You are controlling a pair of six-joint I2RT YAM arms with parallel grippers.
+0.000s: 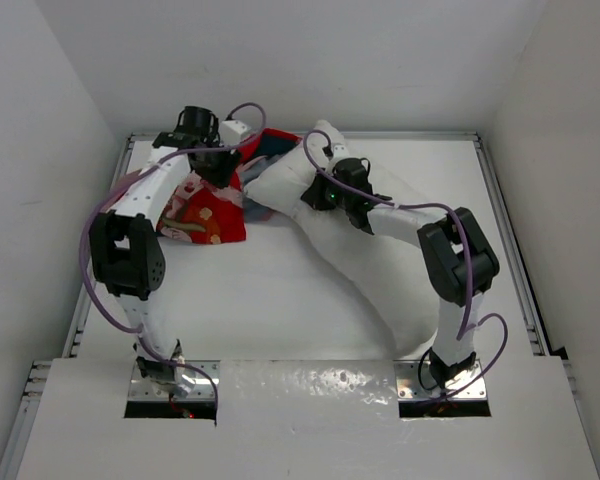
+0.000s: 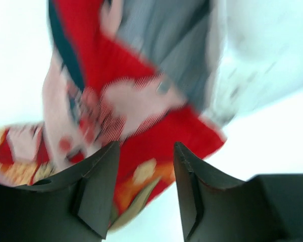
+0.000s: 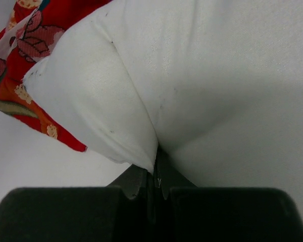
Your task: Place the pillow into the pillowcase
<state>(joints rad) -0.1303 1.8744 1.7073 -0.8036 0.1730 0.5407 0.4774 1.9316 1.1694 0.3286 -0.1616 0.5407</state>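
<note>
Although both arms reach toward the far edge of the table (image 1: 235, 305), only the right gripper (image 3: 155, 174) grips anything: its two fingers are pressed together on a thin fold of the pillow (image 3: 202, 75), the white fabric puckering into a crease that runs down to the pinch. The left gripper (image 2: 145, 151) stands with its jaws spread, a clear gap between the two dark fingers (image 2: 98, 191), and no cloth is seen caught between them; it hangs just over the pillowcase (image 2: 141, 101), whose red print fills that blurred view. The overhead camera places things on the table: the pillowcase (image 1: 208, 212) lies crumpled toward the far left corner, partly under the left arm, and the pillow (image 1: 280, 182) lies just beside it at the middle of the far edge, its nearest corner touching the red cloth, white on a white surface so that its full outline is hard to trace. Neither wrist view shows that layout. The right wrist view alone shows the pinch itself and a rounded pillow corner overlapping the red, flower-printed edge of the pillowcase at upper left. The left wrist view alone shows the open jaws, a grey striped patch of the print, and a speckled white surface at upper right, too blurred to name with certainty.
</note>
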